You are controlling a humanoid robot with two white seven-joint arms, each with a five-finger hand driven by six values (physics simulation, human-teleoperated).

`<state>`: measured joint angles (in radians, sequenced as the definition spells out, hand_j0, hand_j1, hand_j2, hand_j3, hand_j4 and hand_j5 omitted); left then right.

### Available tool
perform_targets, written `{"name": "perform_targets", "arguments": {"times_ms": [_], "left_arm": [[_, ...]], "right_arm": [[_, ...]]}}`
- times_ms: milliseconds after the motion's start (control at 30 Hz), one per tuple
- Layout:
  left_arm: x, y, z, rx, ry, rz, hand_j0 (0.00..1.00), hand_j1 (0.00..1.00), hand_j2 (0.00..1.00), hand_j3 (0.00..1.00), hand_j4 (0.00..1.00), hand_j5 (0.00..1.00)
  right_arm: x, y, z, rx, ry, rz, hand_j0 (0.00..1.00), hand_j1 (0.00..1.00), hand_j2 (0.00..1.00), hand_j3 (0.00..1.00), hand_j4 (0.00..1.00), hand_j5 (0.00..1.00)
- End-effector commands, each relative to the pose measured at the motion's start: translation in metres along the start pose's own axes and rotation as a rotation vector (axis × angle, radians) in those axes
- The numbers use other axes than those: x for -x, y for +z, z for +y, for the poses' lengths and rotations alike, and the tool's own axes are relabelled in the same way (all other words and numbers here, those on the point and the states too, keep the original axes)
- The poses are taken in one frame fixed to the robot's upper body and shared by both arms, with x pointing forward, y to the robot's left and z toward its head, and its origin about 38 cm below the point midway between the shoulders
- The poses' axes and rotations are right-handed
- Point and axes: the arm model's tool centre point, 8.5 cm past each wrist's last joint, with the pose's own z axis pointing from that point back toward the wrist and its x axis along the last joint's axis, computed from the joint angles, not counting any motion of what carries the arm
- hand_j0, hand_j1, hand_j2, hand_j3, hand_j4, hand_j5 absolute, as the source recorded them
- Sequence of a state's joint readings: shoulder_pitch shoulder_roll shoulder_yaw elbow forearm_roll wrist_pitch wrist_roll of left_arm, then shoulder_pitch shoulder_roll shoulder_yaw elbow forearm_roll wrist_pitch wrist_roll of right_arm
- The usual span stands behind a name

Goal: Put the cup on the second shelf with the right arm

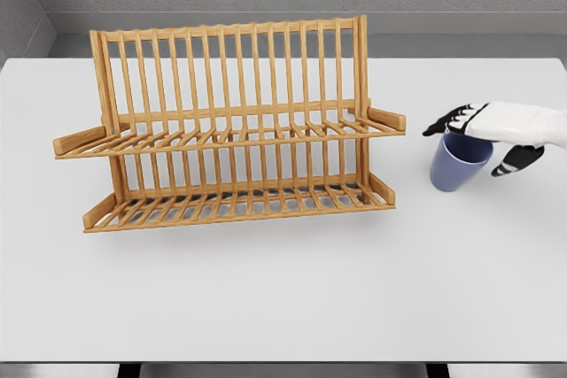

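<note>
One blue cup (459,164) stands upright on the white table (283,298), to the right of one wooden two-shelf dish rack (232,130). The right hand (500,130) reaches over the cup's rim, its dark fingers (445,123) spread around the cup without visibly clamping it. Both shelves are bare.

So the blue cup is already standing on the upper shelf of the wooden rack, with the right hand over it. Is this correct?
Not quite. In the head view the blue cup stands on the white table, to the right of the wooden rack, not on its upper shelf. The rest holds: the right hand is over the cup's rim.
</note>
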<state>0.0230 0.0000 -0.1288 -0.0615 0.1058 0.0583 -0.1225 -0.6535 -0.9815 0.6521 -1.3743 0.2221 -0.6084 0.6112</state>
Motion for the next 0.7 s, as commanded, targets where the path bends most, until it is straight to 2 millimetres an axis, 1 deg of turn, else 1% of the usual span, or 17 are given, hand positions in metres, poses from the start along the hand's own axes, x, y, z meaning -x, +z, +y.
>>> {"name": "perform_targets", "arguments": {"times_ms": [0, 67, 567, 667], "left_arm": [[0.0001, 0.0, 0.0, 0.0, 0.0, 0.0, 1.0, 1.0, 1.0, 1.0, 1.0, 1.0], [0.0001, 0.0, 0.0, 0.0, 0.0, 0.0, 1.0, 1.0, 1.0, 1.0, 1.0, 1.0], [0.0001, 0.0, 0.0, 0.0, 0.0, 0.0, 1.0, 1.0, 1.0, 1.0, 1.0, 1.0], [0.0001, 0.0, 0.0, 0.0, 0.0, 0.0, 1.0, 1.0, 1.0, 1.0, 1.0, 1.0]], "right_arm": [[0.0039, -0.0004, 0.0042, -0.006, -0.017, 0.009, 1.0, 1.0, 1.0, 1.0, 1.0, 1.0], [0.0017, -0.0054, 0.0034, 0.001, -0.019, -0.002, 1.0, 1.0, 1.0, 1.0, 1.0, 1.0], [-0.0002, -0.0087, 0.0, 0.008, -0.014, -0.009, 1.0, 1.0, 1.0, 1.0, 1.0, 1.0], [-0.0005, -0.0092, -0.0001, 0.01, -0.016, -0.01, 0.83, 0.83, 0.83, 0.83, 0.83, 0.83]]}}
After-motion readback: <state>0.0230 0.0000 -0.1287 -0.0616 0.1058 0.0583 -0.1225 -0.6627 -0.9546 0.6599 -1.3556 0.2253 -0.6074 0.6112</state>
